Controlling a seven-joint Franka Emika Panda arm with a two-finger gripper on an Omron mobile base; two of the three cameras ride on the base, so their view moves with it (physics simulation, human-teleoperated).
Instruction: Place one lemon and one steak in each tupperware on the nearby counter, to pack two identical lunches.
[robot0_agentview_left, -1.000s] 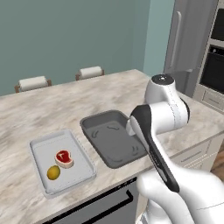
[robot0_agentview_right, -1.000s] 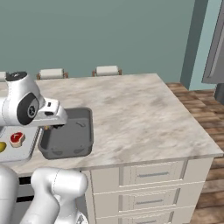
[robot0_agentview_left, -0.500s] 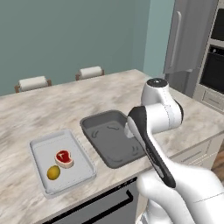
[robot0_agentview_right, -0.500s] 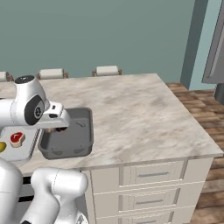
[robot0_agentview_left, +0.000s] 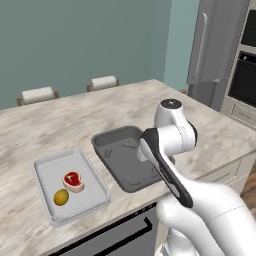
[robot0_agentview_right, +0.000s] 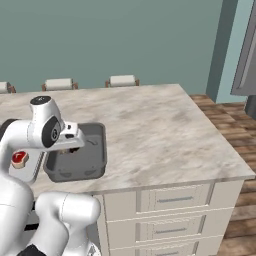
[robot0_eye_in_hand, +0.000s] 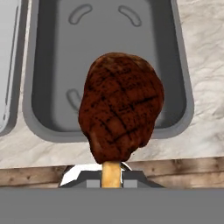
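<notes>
While the light tray near the counter's front left edge already carries a red steak and a lemon, the dark tray beside it lies bare. The tool is clamped narrow on the pale bone end of the darker steak, which hangs over the dark tray's near end in the hand view, clear of its floor. Held by its end, the meat dangles below the hand, so opening the tool should drop it flat inside. The robot seems to be midway through the second lunch, with its lemon yet to come.

The dark tray's raised walls leave a wide open floor, so the drop needs little aiming. Its near rim sits close to the counter's front edge, and the light tray lies just beside its left wall; a release too far forward could catch that rim. The counter to the right and behind is open marble, good room for the arm to swing away.
</notes>
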